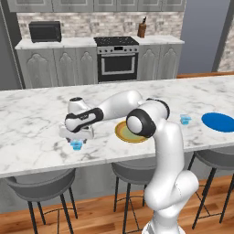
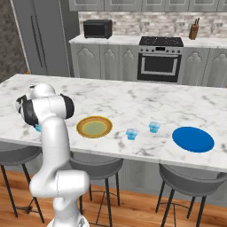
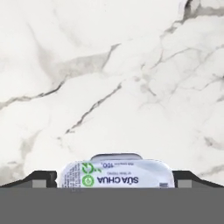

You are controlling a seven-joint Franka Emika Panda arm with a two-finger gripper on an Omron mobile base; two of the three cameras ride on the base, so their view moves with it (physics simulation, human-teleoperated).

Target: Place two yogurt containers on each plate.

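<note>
My gripper [image 1: 77,140] hangs low over the left part of the marble island and is open. Its fingertips [image 3: 41,178] stand either side of a pale-blue yogurt container [image 1: 77,146], whose printed whitish lid [image 3: 116,173] lies between them in the hand view. The gold-rimmed plate [image 1: 130,132] with a green centre lies mid-counter, partly behind my arm, and is bare [image 2: 94,127]. Two more yogurt containers [image 2: 131,133] [image 2: 154,127] stand on the counter between it and the bare blue plate [image 2: 193,139]. One of them [image 1: 185,119] and the blue plate [image 1: 218,122] lie at the right in the left base view.
The island's front edge [image 1: 91,162] runs close below the gripper, with grey stools [image 1: 50,180] under it. Behind the island are cabinets, an oven [image 1: 118,61], a microwave [image 1: 45,31] and a knife block [image 1: 142,29].
</note>
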